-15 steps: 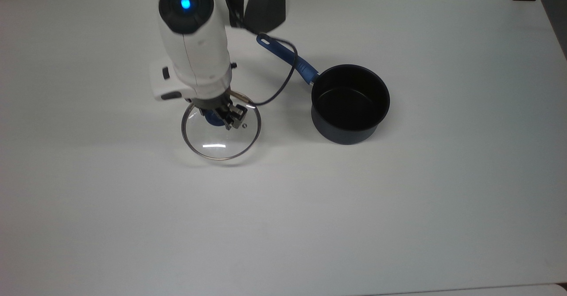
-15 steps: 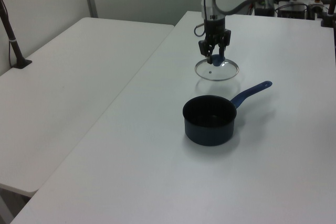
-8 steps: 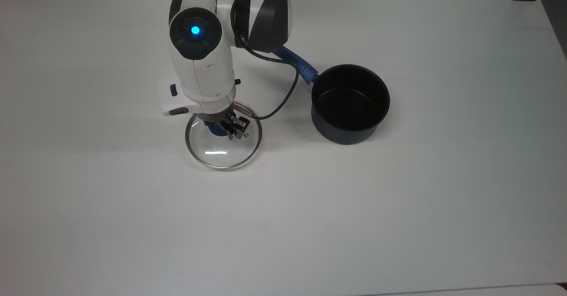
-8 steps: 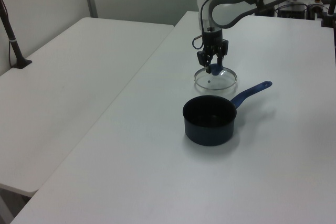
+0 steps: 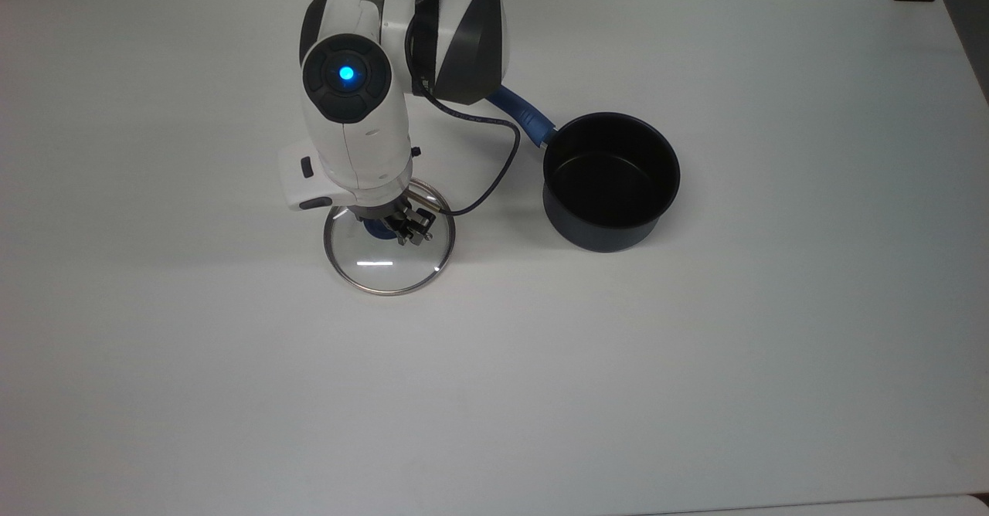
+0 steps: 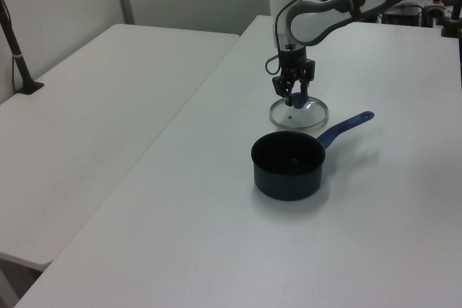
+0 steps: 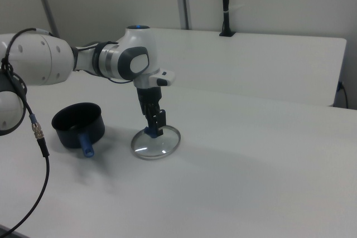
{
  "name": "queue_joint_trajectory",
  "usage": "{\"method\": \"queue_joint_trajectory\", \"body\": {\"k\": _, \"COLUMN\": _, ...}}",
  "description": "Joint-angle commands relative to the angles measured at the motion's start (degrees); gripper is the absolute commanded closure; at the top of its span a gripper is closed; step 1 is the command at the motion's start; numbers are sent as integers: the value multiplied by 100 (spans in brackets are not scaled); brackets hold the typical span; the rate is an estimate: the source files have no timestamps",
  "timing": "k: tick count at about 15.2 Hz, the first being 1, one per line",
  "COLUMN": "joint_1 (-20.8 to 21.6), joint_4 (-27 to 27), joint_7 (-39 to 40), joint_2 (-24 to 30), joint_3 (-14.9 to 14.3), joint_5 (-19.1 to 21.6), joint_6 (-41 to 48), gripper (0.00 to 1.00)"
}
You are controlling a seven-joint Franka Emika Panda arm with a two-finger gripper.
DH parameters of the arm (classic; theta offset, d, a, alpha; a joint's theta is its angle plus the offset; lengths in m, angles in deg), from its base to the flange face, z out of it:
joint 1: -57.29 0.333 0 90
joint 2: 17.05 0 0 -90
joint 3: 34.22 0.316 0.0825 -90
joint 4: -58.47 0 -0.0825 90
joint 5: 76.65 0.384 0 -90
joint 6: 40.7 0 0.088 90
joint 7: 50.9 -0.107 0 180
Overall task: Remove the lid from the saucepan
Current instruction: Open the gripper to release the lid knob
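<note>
The lid, a clear glass disc with a steel rim, lies low over the white table, to the top view's left of the saucepan. My gripper points straight down and is shut on the lid's blue knob. The left view has the lid beyond the saucepan, under the gripper. The saucepan stands uncovered, its black inside showing, its blue handle running under the arm. In the right view the lid looks level at the table surface; whether it touches, I cannot tell.
A black cable loops from the arm between lid and saucepan. The white table stretches wide toward the top view's bottom and right. A second white table adjoins it in the left view, with a black post on it.
The arm has come down and carried the lid with it, from hanging above the table to lying low at its surface. The saucepan has not moved.
</note>
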Motion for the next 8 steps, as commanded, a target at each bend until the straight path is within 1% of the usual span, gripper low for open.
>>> {"method": "queue_joint_trajectory", "body": {"k": 1, "joint_1": 40, "joint_4": 110, "joint_7": 74, "joint_2": 108, "joint_3": -7, "joint_5": -93, "joint_6": -88, "gripper": 32}}
{"method": "queue_joint_trajectory", "body": {"k": 3, "joint_1": 48, "joint_4": 110, "joint_7": 74, "joint_2": 108, "joint_3": -7, "joint_5": -93, "joint_6": -70, "gripper": 28}}
{"method": "queue_joint_trajectory", "body": {"k": 4, "joint_1": 48, "joint_4": 110, "joint_7": 74, "joint_2": 117, "joint_3": -7, "joint_5": -84, "joint_6": -61, "gripper": 21}}
{"method": "queue_joint_trajectory", "body": {"k": 5, "joint_1": 48, "joint_4": 110, "joint_7": 74, "joint_2": 117, "joint_3": -7, "joint_5": -93, "joint_6": -52, "gripper": 17}}
{"method": "queue_joint_trajectory", "body": {"k": 7, "joint_1": 92, "joint_4": 75, "joint_7": 57, "joint_2": 169, "joint_3": -7, "joint_5": -93, "joint_6": 61, "gripper": 2}}
{"method": "queue_joint_trajectory", "body": {"k": 8, "joint_1": 118, "joint_4": 49, "joint_7": 57, "joint_2": 239, "joint_3": 2, "joint_5": -93, "joint_6": 218, "gripper": 0}}
